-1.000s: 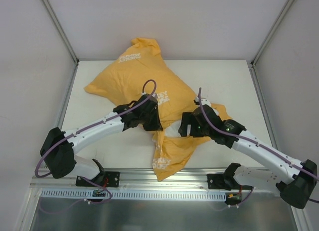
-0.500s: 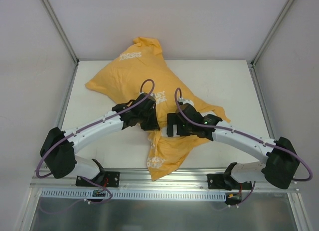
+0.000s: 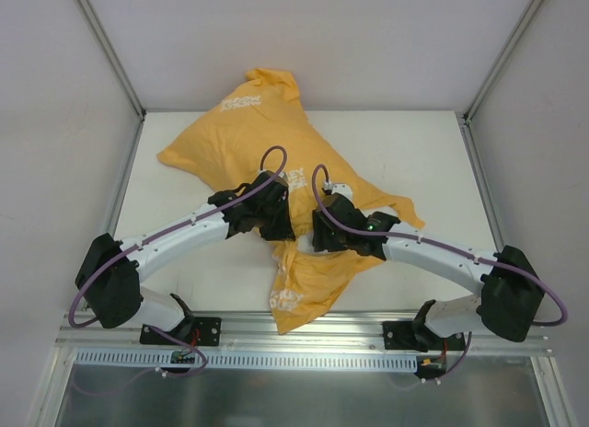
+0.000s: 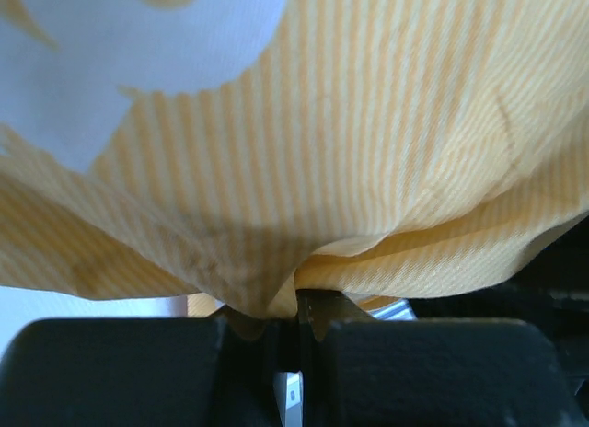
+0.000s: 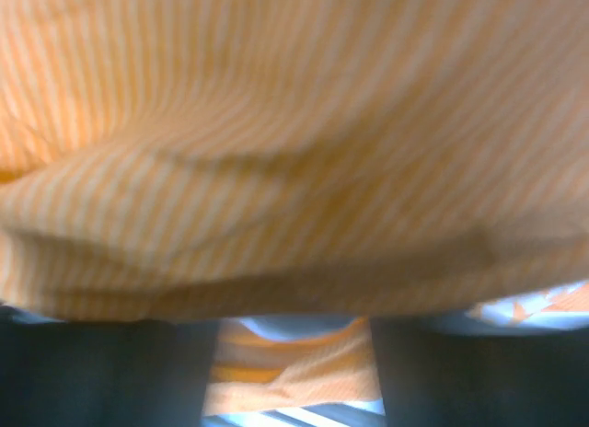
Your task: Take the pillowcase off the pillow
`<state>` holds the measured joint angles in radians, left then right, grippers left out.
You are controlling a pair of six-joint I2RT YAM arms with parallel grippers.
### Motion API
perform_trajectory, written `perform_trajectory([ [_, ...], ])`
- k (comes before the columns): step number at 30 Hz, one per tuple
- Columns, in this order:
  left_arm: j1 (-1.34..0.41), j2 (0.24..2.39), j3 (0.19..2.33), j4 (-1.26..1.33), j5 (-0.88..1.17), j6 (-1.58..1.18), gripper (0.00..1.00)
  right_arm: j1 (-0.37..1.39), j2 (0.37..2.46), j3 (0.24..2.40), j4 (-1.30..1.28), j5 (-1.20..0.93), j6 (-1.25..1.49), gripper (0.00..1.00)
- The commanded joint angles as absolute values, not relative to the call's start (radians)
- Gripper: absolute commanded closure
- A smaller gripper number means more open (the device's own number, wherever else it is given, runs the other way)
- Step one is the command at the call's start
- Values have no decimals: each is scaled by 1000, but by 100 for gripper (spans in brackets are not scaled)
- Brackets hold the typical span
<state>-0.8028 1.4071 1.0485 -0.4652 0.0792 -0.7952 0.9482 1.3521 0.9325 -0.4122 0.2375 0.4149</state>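
White walls box in a pale table [image 3: 175,271]. On it your orange pillowcase [image 3: 244,142] lies with its long axis running from the far wall toward the near edge, slightly slanted. Its bunched end points to the back and a loose flap points at the arm bases; the pillow inside is partly showing. Your left gripper [image 3: 273,220] is clamped on a fold of the cloth near the middle. Just beside it, your right gripper [image 3: 322,232] has its 2 fingers [image 5: 101,376] apart, with cloth draped across them.

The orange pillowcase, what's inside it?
The pillowcase bulges at its far half, so something seems to fill it, but orange cloth covers most of that and only some white filling shows by the right gripper. Its near end looks flat and loose.
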Motion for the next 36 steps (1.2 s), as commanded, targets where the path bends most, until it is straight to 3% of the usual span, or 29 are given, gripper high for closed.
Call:
perform_trajectory([
  [1,-796,1394,1085,-417,124,-781,100,956,1365,988,-322,278,422,63],
  [2,-795,1393,1083,-417,121,-778,100,956,1358,991,-328,282,419,74],
  [3,-795,1391,1081,-417,121,-776,100,956,1338,1005,-337,291,413,95],
  [4,-792,1391,1083,-417,121,-767,100,957,1327,1021,-362,313,402,99],
  [7,-769,1399,1098,-419,123,-750,100,957,1273,1038,-388,336,380,99],
  [8,-758,1404,1106,-417,135,-738,96,956,1260,1043,-397,342,376,99],
  [9,-750,1410,1111,-420,146,-733,63,956,1244,1048,-399,342,365,99],
  [11,-741,1408,1120,-422,159,-733,25,956,1206,1054,-405,345,364,99],
  [13,-741,1381,1115,-422,181,-742,11,957,1189,1058,-414,353,364,99],
  [16,-762,1315,1100,-420,184,-750,2,954,1169,1063,-413,359,367,99],
  [24,-943,1259,1071,-420,112,-816,1,948,1203,1158,-413,348,365,99],
  [28,-965,1264,993,-414,59,-880,9,928,1183,1172,-413,331,371,99],
  [30,-976,1252,944,-410,35,-897,19,905,1155,1167,-414,324,373,99],
  [32,-977,1241,920,-399,31,-897,36,878,1140,1166,-414,318,374,99],
  [33,-979,1238,905,-391,32,-891,49,864,1132,1169,-414,319,374,99],
  [36,-986,1236,887,-376,46,-873,52,807,1138,1205,-416,301,382,99],
])
